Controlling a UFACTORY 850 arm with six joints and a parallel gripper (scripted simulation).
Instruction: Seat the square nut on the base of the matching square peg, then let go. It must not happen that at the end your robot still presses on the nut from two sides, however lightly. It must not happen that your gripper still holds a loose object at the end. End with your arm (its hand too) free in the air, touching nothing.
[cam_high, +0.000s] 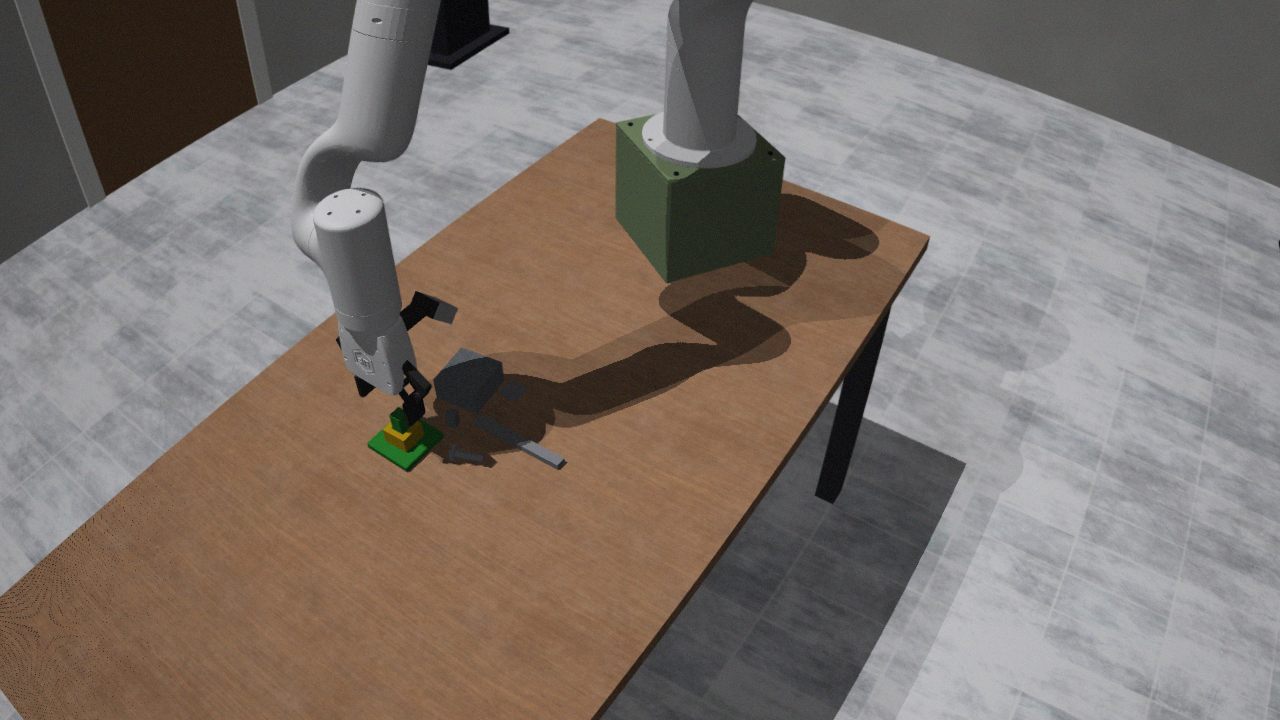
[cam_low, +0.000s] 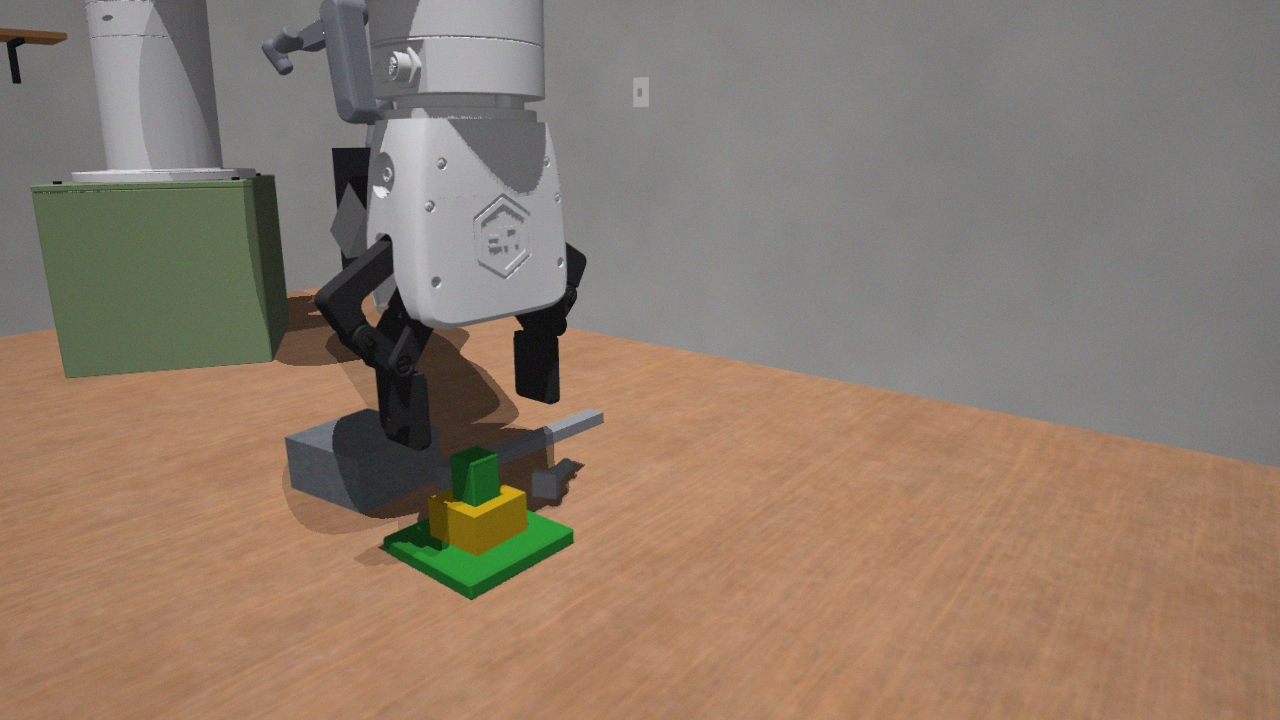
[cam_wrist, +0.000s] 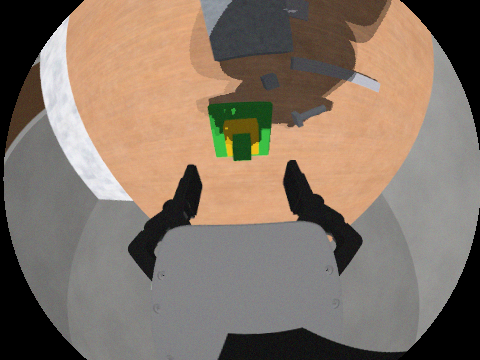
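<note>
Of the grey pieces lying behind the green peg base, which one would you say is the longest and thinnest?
The grey bar, running back right from the base; the grey block is broad and chunky, and the bolt-like piece is short.
</note>
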